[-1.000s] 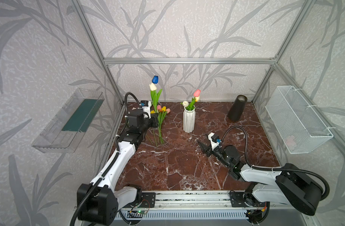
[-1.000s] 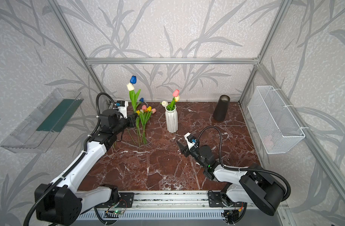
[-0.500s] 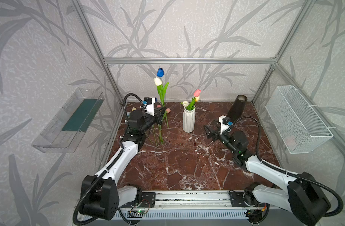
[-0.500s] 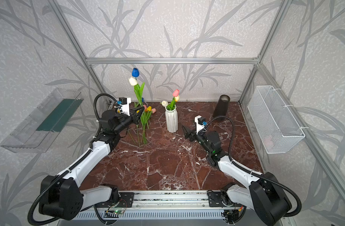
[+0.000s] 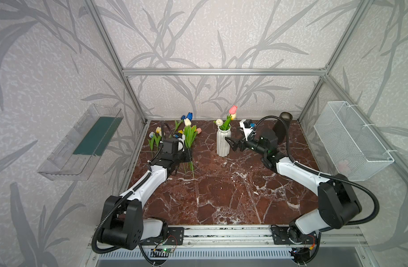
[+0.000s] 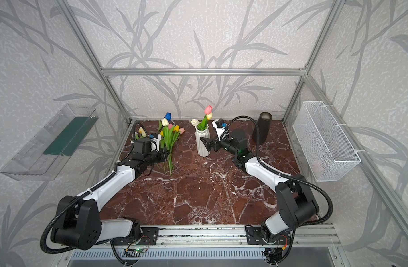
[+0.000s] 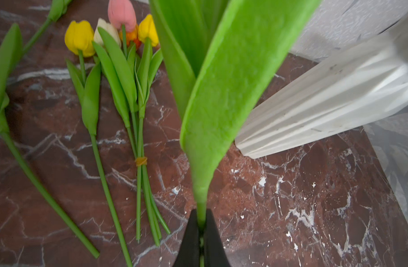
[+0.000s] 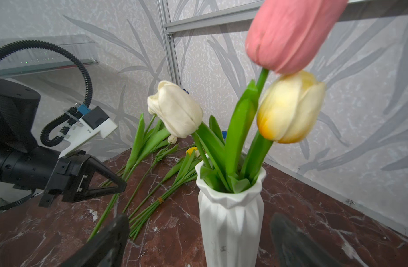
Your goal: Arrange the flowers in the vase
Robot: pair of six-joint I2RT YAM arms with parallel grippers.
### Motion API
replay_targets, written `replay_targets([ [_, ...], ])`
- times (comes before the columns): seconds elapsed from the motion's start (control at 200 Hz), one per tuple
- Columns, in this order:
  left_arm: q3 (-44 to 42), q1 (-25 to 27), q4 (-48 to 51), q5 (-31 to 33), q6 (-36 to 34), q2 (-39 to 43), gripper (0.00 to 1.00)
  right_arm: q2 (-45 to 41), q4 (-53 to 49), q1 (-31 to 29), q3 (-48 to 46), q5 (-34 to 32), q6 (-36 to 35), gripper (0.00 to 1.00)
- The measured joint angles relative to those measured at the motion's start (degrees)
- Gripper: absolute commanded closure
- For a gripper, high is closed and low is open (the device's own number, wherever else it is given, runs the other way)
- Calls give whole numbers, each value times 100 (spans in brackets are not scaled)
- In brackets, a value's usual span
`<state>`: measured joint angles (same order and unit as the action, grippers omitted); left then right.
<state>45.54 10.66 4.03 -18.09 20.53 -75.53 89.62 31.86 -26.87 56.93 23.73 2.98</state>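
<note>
Left gripper (image 7: 201, 231) is clamped tight on 1 green stem (image 7: 201, 205), and its broad leaves (image 7: 221, 92) fill the left wrist view. In both top views that gripper sits low over the table (image 5: 221, 196) at back left, with the stem standing up from it. A white head (image 5: 187, 121) and a blue head (image 5: 189, 115) show above, but which one tops that stem I cannot tell. Loose flowers (image 7: 92, 111) lie flat on the marble just beside it. There's a bunch (image 7: 138, 129) cinched by a band (image 7: 141, 161), with white, pink, orange and yellow heads. 1 yellow tulip (image 7: 79, 38) lies alone next to it, and 1 more stalk (image 7: 25, 166) lies farther out, its head cut off by the frame edge. Over to the vase (image 5: 223, 144): white, ribbed, upright at mid-back of the table, and already holding 3 tulips. The pink (image 8: 290, 34) is the tallest, with a pale yellow (image 8: 290, 106) under it and a white (image 8: 177, 108) leaning off to the side. Right gripper (image 5: 231, 144) hangs near the height of the vase rim, a short gap away from it, jaws spread wide and holding nothing. In the right wrist view the vase stands between the 2 spread fingers (image 8: 105, 242), with neither one touching it. A dark cylinder (image 5: 282, 126) stands at back right, behind that arm.
</note>
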Motion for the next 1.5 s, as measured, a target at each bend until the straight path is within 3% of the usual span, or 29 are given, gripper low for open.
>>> replay_targets([
  [0.47,-28,0,-256,-70,50,-367,100,1375,111,-138,1355,-337,-518,4],
  [0.66,-31,0,-280,-68,46,-367,100,1626,142,-136,1633,-400,-564,14],
  [1.02,-70,0,-278,-66,0,-413,100,1692,437,-142,1731,-479,-570,50],
  [1.265,-140,0,-278,-37,-37,-428,100,1751,476,-142,1803,-496,-627,60],
  [1.504,-168,0,-136,195,-61,-415,73,1755,522,-142,1823,-459,-651,64],
])
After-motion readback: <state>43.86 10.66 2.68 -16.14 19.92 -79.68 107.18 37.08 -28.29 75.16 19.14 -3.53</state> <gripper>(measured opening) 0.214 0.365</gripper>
